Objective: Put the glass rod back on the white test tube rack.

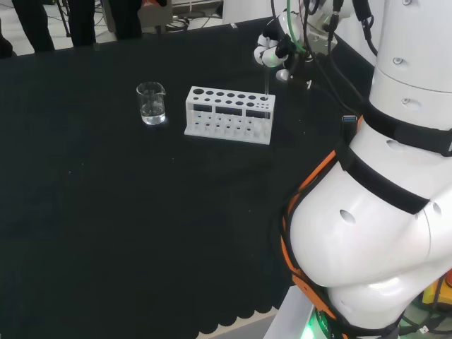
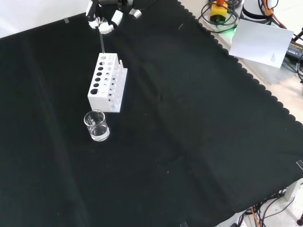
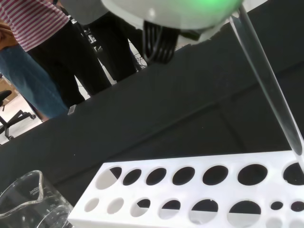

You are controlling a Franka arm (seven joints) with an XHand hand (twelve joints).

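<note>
Glass rod (image 2: 101, 41) hung near-upright from the robot hand (image 2: 105, 23), fingers pinched round its top, with its lower tip at or just inside an end hole of the white test tube rack (image 2: 108, 82); insertion step judged under way. Next move would call for a straight descent keeping the rod in line with the hole, then release. Black-cloth surface (image 2: 189, 142) also carried a clear beaker (image 2: 96, 126) beside the rack; people stood in the room behind.

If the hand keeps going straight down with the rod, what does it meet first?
Probably the white test tube rack: the glass rod held by the hand has its tip at an end hole; whether it is already inside is unclear.
</note>
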